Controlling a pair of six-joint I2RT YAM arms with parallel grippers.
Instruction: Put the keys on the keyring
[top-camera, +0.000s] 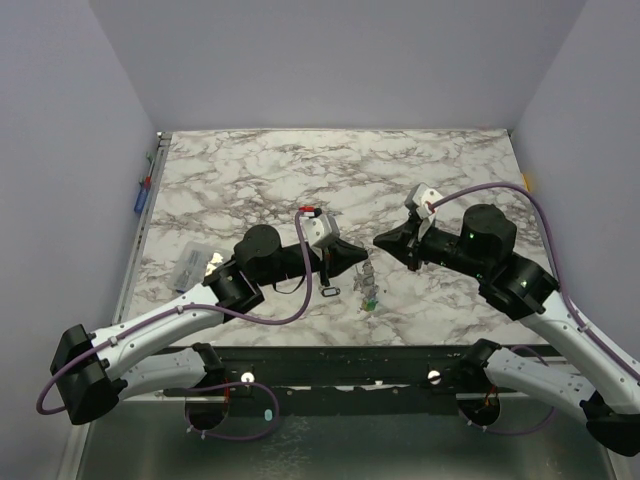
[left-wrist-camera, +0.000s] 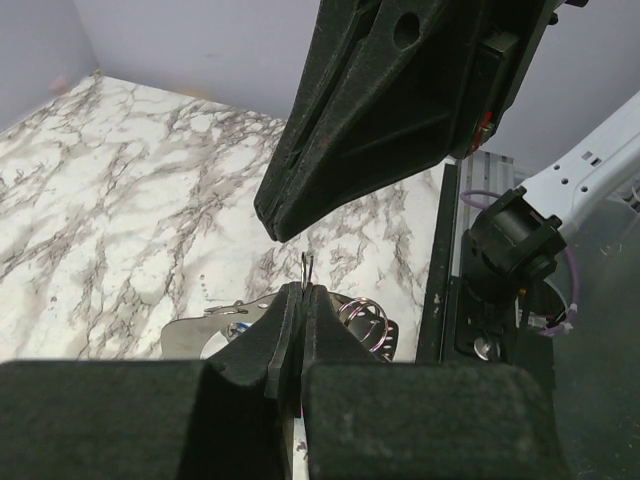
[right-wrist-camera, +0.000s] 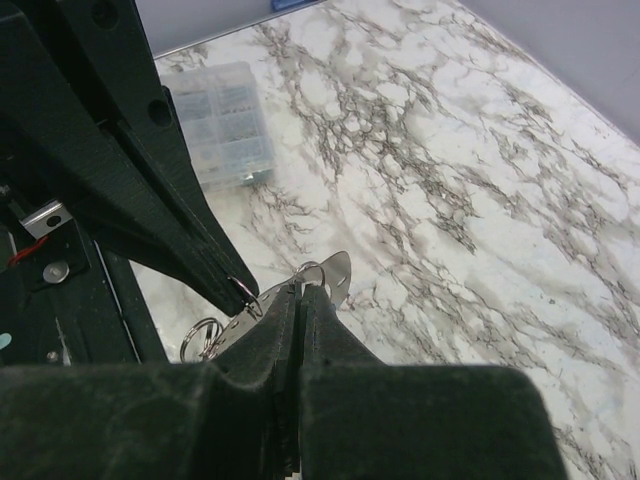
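Above the tabletop's (top-camera: 250, 170) middle, pinches an upright wire of the keyring (left-wrist-camera: 305, 264) in the closed left end effector (left-wrist-camera: 303, 291). Faces the right end effector (top-camera: 381, 243), likewise clamped shut. Hangs high over the table, left arm nearer.

Soft, even light is falling from overhead, keeping the marble tabletop (top-camera: 250, 170) bright without glare. The arms (top-camera: 200, 310) are casting only faint, short shadows beneath themselves. In both wrist views the near black fingers (left-wrist-camera: 255, 355) are blurring into dark, featureless masses, while the farther tabletop is showing reasonably sharp.
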